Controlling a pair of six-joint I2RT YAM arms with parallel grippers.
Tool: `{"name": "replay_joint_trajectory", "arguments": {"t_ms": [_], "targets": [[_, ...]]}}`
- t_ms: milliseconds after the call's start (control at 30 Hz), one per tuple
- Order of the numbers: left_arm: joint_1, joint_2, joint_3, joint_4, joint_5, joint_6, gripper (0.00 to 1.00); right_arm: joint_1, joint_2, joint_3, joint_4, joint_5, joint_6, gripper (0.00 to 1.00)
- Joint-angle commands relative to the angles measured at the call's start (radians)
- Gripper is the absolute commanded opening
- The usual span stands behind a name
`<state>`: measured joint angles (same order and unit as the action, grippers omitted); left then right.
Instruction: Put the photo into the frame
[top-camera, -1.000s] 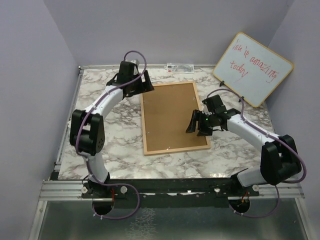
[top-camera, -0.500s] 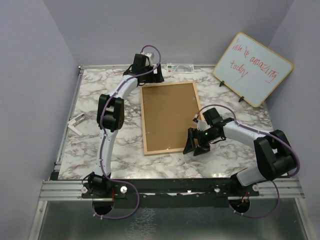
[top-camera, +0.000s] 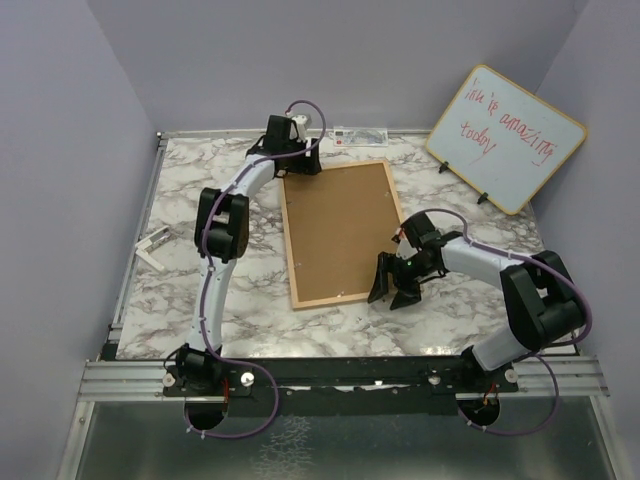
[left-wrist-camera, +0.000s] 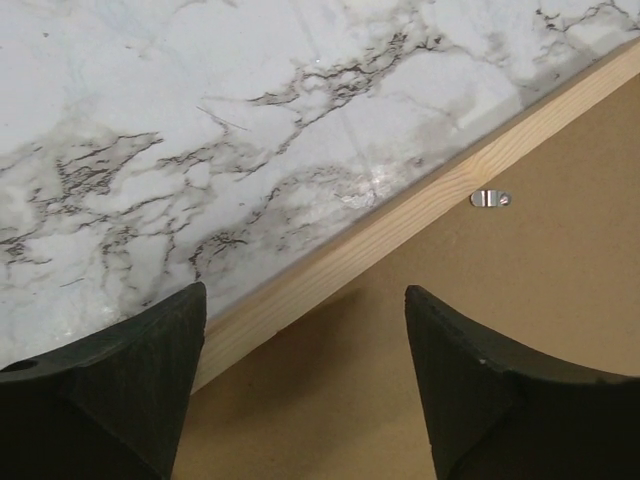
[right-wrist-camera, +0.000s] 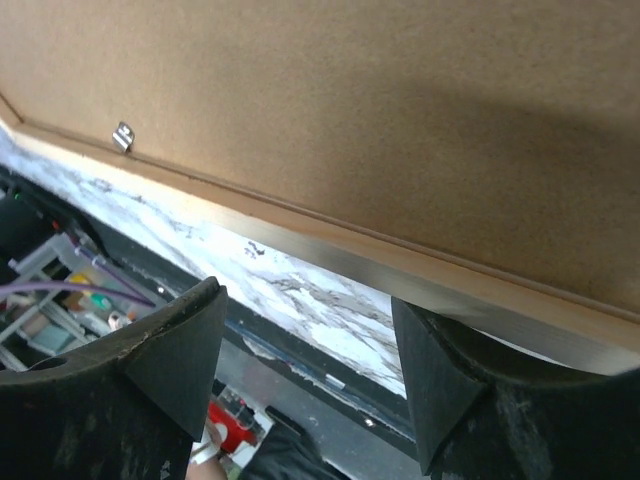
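The frame (top-camera: 292, 240) lies face down on the marble table with its plain brown backing board (top-camera: 345, 230) in it. My left gripper (top-camera: 300, 166) is open over the frame's far left corner; in the left wrist view (left-wrist-camera: 305, 335) it straddles the wood rim (left-wrist-camera: 400, 225). My right gripper (top-camera: 388, 288) is open at the near right corner; in the right wrist view (right-wrist-camera: 305, 320) one fingertip (right-wrist-camera: 460, 380) sits against the rim (right-wrist-camera: 420, 265). The photo is out of view.
A wood-edged whiteboard (top-camera: 505, 138) with red writing stands at the back right. A small white object (top-camera: 153, 247) lies at the table's left edge. A small strip (top-camera: 358, 133) lies at the back edge. Metal clips (left-wrist-camera: 490, 198) hold the backing.
My left arm has stretched out to the frame's far left corner, uncovering the white object. My right gripper has moved from over the backing board to the near right corner.
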<state>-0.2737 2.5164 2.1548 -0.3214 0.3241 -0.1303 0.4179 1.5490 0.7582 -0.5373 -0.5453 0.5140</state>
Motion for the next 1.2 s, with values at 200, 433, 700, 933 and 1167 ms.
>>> {"name": "replay_joint_trajectory", "arguments": {"t_ms": [200, 433, 700, 933, 1167], "targets": [[0.013, -0.197, -0.369, -0.166, -0.119, 0.022, 0.56, -0.107, -0.001, 0.042, 0.051, 0.37, 0.099, 0.7], [0.016, -0.466, -0.747, -0.137, -0.171, -0.143, 0.4, -0.196, 0.05, 0.087, 0.131, 0.434, 0.12, 0.69], [0.007, -0.752, -1.135, -0.094, -0.083, -0.303, 0.4, -0.26, 0.179, 0.222, 0.225, 0.466, 0.121, 0.62], [-0.021, -0.971, -1.354, -0.116, -0.009, -0.371, 0.37, -0.293, 0.317, 0.377, 0.265, 0.44, 0.092, 0.54], [-0.064, -1.176, -1.472, -0.194, -0.041, -0.494, 0.31, -0.295, 0.359, 0.467, 0.252, 0.485, 0.074, 0.53]]}}
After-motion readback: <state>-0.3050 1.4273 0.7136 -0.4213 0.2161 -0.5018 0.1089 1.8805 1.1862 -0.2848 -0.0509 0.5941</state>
